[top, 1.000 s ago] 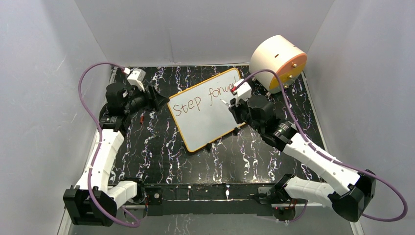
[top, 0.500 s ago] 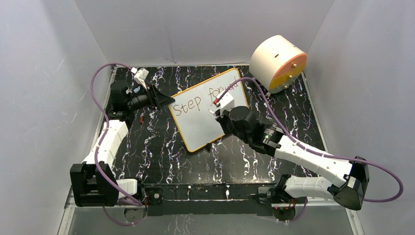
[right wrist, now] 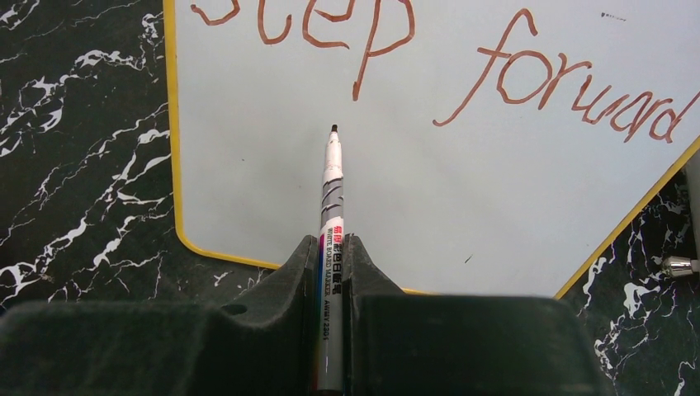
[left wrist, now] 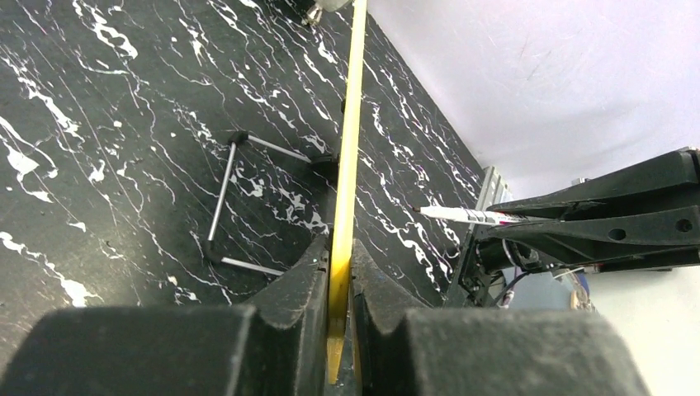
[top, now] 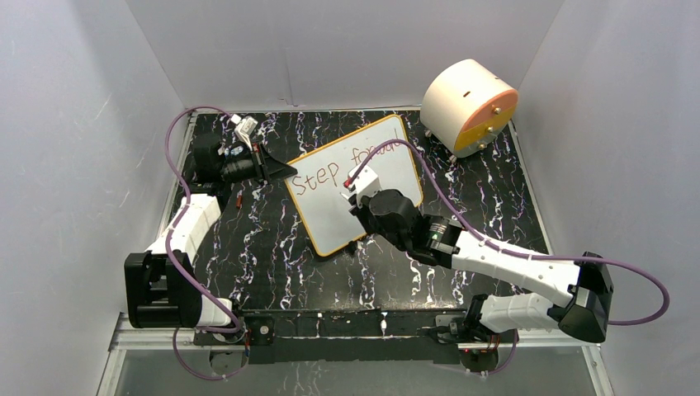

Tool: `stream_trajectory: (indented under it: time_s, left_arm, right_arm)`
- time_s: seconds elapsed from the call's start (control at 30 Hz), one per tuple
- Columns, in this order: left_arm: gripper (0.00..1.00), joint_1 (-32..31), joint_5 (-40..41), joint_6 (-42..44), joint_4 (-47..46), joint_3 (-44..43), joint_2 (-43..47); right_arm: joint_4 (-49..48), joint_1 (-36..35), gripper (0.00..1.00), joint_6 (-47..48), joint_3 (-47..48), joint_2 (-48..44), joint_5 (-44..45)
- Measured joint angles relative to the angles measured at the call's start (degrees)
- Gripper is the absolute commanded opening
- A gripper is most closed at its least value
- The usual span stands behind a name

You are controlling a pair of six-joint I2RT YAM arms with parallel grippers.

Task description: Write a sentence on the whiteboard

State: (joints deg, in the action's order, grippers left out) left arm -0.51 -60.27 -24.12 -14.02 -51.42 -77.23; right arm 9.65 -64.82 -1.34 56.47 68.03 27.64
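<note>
The whiteboard lies at an angle on the black marbled table, with an orange-yellow frame. The sentence reads "Step forward" in reddish-brown along the board's top. My left gripper is shut on the board's left corner. In the left wrist view the fingers pinch the yellow edge. My right gripper is shut on a white marker and hangs over the board's middle. The marker's tip points at bare board below "Step". The left wrist view shows this marker a little off the board.
A round peach-and-orange drum stands at the back right. A wire stand sits under the board. A small red bit lies on the table near the left arm. White walls close in three sides.
My left gripper has swung in and shut on the board's left corner. The right arm has moved left and nearer with the marker, from the end of "forward" to below "Step".
</note>
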Motion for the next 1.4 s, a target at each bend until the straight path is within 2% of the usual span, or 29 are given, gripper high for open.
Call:
stream_trajectory:
  time_s: [0.1,0.67,1.07,1.4]
  left_arm:
    - [0.0,0.0,-1.8,2.1,-0.8,-0.1,-0.7]
    - [0.0,0.4,-5.1,13.9,6.4,-1.8,-0.9]
    - [0.0,0.4,-5.1,15.8,7.9,-1.8,-0.2]
    - [0.0,0.4,-5.1,15.8,8.0,-1.9,-0.2]
  right_arm:
    - [-0.6,-0.6,0.0,0.0,0.0,0.5,0.6]
    - [0.5,-4.1,0.0,-2.9,0.5,5.1,2.5]
    - [-1.0,-7.6,0.0,-2.9,2.2,10.8,5.8]
    - [-2.8,-7.7,0.0,-2.7,2.8,13.1,7.1]
